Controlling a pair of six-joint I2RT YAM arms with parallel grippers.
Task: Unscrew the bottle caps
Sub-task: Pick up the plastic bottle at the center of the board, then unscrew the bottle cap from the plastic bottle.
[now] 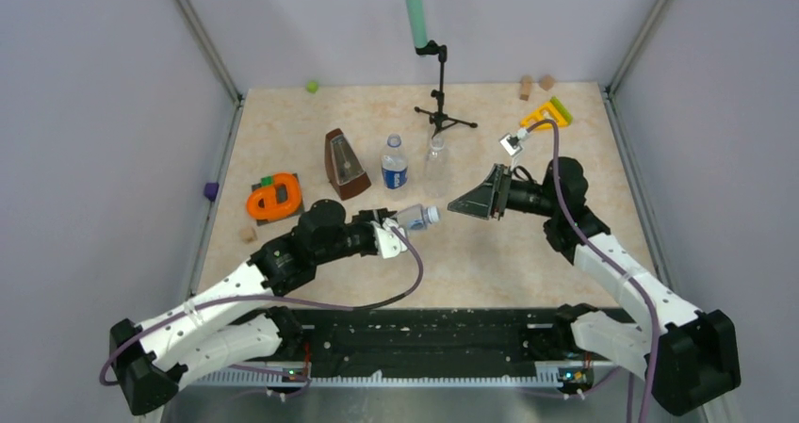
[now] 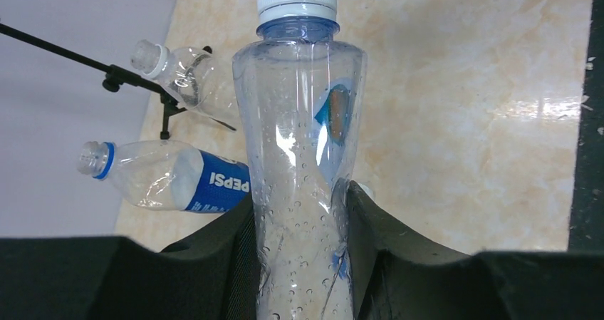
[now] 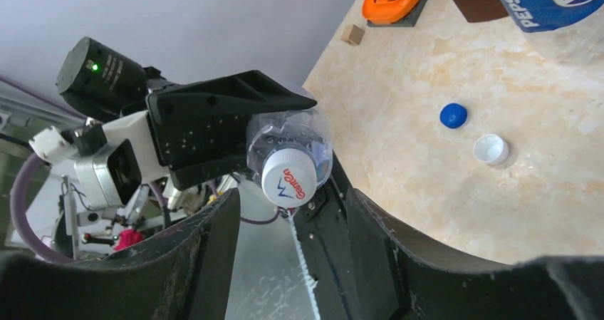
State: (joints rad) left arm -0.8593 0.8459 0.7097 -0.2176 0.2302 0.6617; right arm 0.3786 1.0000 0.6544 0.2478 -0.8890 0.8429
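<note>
My left gripper (image 1: 391,227) is shut on the body of a bluish-tinted bottle (image 2: 299,156) and holds it lying level above the table, neck to the right. Its white cap (image 3: 288,179) is on the neck. My right gripper (image 3: 292,241) faces that cap end-on with its jaws open; the cap sits just beyond the fingertips, untouched. A loose dark blue cap (image 3: 453,115) and a loose white cap (image 3: 491,150) lie on the table. The blue-labelled bottle (image 1: 395,164) and the plain clear bottle (image 1: 435,154) stand behind.
A brown metronome (image 1: 345,164) and an orange object (image 1: 274,200) are at the left. A microphone stand (image 1: 441,93) is at the back middle. A yellow wedge (image 1: 546,114) and small wooden blocks (image 1: 537,84) are at the back right.
</note>
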